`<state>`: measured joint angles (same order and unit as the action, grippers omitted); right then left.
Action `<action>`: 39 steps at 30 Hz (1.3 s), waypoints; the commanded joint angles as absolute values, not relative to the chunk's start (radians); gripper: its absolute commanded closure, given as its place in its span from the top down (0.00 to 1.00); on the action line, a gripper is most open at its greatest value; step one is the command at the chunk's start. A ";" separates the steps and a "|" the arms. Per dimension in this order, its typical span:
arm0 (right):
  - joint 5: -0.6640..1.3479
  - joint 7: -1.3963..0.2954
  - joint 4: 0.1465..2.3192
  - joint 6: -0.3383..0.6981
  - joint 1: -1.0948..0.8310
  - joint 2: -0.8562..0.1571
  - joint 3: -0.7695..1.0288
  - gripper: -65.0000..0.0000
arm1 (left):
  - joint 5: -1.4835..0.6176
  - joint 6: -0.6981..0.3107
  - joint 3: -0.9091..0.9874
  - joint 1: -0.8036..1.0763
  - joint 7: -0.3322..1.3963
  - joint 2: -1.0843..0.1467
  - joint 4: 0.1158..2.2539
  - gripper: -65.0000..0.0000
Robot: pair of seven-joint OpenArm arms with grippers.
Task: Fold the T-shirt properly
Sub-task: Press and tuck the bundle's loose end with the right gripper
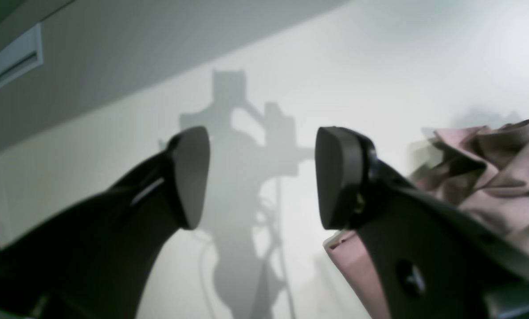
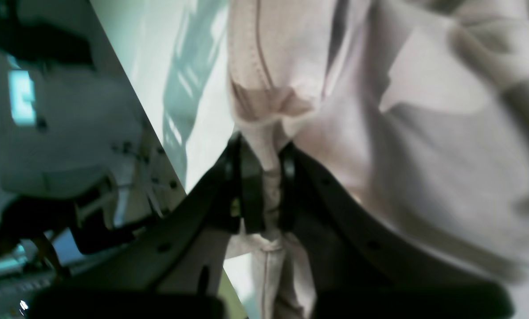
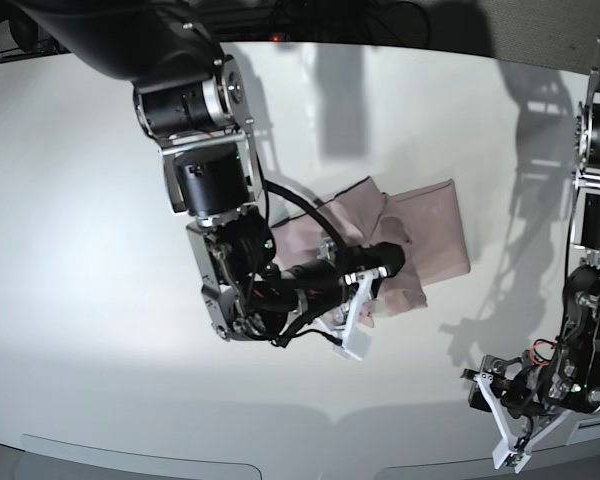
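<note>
White counter [image 3: 80, 250]: T-shirt [image 3: 430, 235] half-folded, still bunched. My right pincer [image 2: 264, 195] is clamped on a fold; left pincer [image 1: 262, 177] open, empty.

The broad, smooth white tabletop [image 3: 80, 250] spreads beneath and between the open jaws; a grey shadow [image 1: 242, 177] lies dead ahead of them; a grey band lies beyond.

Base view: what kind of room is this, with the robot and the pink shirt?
Probably a robot lab or test bench. Two robot arms work over a bare white table, the right claw pinches a pink T-shirt, and loose cables run along the arms.
</note>
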<state>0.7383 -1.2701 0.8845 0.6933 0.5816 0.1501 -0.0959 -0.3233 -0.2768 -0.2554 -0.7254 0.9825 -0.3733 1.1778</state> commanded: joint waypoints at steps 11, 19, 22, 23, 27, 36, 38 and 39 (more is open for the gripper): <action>0.766 -1.060 0.900 0.698 0.618 0.157 -0.218 0.00 | -0.326 -0.277 -0.250 -0.762 0.969 -0.382 1.193 0.57; 0.765 -0.987 0.900 0.698 0.617 0.157 -0.218 0.00 | -0.326 -0.277 -0.250 -0.762 0.969 -0.382 1.193 0.57; 0.765 -0.921 0.900 0.698 0.617 0.157 -0.218 0.00 | -0.327 -0.276 -0.250 -0.762 0.969 -0.382 1.193 0.57; 0.765 -0.918 0.900 0.698 0.618 0.157 -0.218 0.00 | -0.327 -0.277 -0.250 -0.762 0.969 -0.382 1.193 0.57; 0.767 -0.919 0.900 0.698 0.617 0.157 -0.218 0.00 | -0.327 -0.277 -0.250 -0.762 0.969 -0.382 1.193 0.57; 0.781 -0.909 0.900 0.698 0.617 0.157 -0.338 0.32 | -0.326 -0.277 -0.250 -0.762 0.969 -0.382 1.193 0.57; 0.820 -0.889 0.900 0.698 0.618 0.157 -0.388 0.50 | -0.327 -0.277 -0.250 -0.762 0.969 -0.382 1.193 0.57; 0.845 -0.882 0.900 0.698 0.617 0.157 -0.411 0.56 | -0.326 -0.277 -0.250 -0.762 0.969 -0.382 1.193 0.57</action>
<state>0.8238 -0.9047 0.8841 0.6891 0.5819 0.1471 -0.4160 -0.3233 -0.2768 -0.2554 -0.7254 0.9844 -0.3737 1.1778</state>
